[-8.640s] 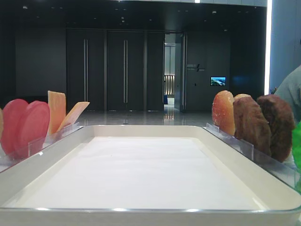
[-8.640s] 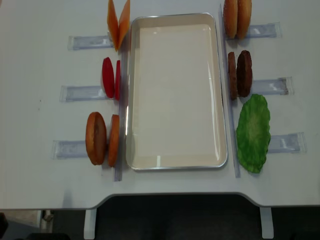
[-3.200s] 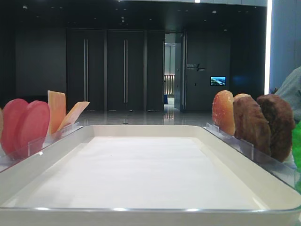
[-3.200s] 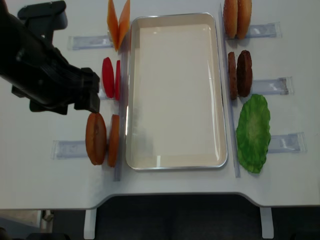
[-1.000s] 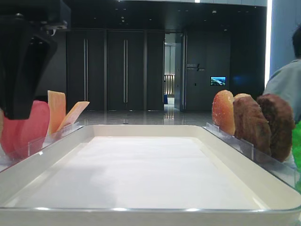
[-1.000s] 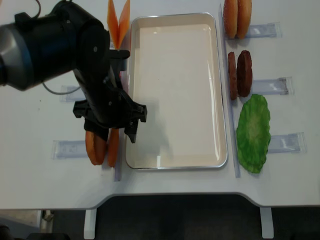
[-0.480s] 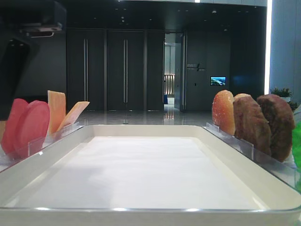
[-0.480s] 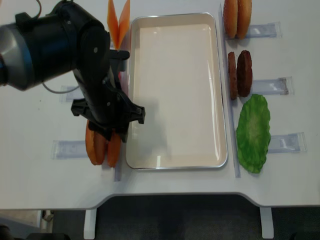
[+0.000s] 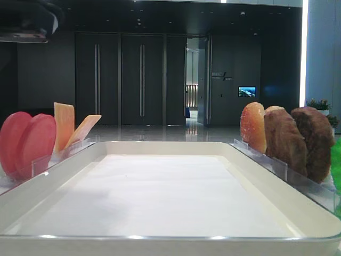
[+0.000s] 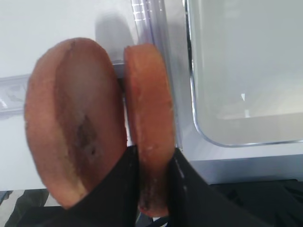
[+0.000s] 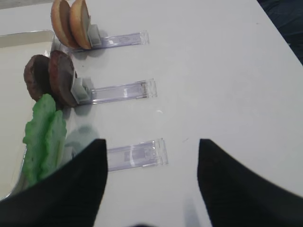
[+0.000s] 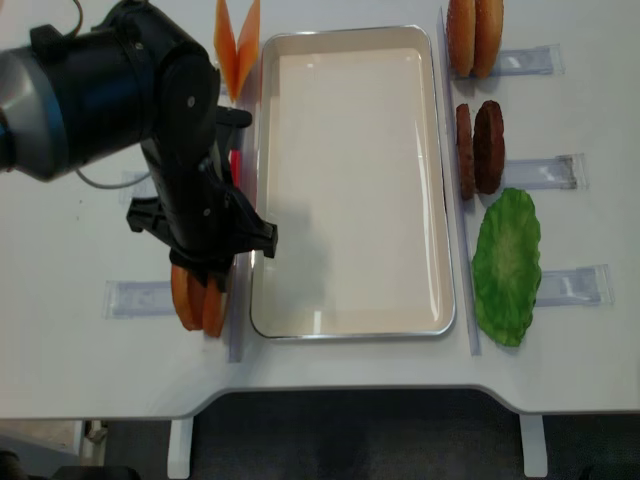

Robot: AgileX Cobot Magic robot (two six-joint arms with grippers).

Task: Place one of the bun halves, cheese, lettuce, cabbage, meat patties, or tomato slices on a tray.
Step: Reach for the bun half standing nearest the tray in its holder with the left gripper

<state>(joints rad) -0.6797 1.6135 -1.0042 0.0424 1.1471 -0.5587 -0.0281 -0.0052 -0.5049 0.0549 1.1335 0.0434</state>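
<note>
Bun half (image 10: 150, 127), the one nearer the tray (image 10: 246, 71), stands on edge in its clear holder on the desk, just left of the tray rim. Left gripper (image 10: 154, 182) jaws pinch its upper edge, seemingly firmly, though the contact is partly hidden. Lift straight up to clear the neighbouring half (image 10: 75, 123), then carry right. A second ago the jaws hung spread above; they have since come down and narrowed.

Clear plastic holder strips (image 11: 124, 91) lie on the white table (image 12: 60, 360); dark double doors (image 9: 120, 80) stand behind.
</note>
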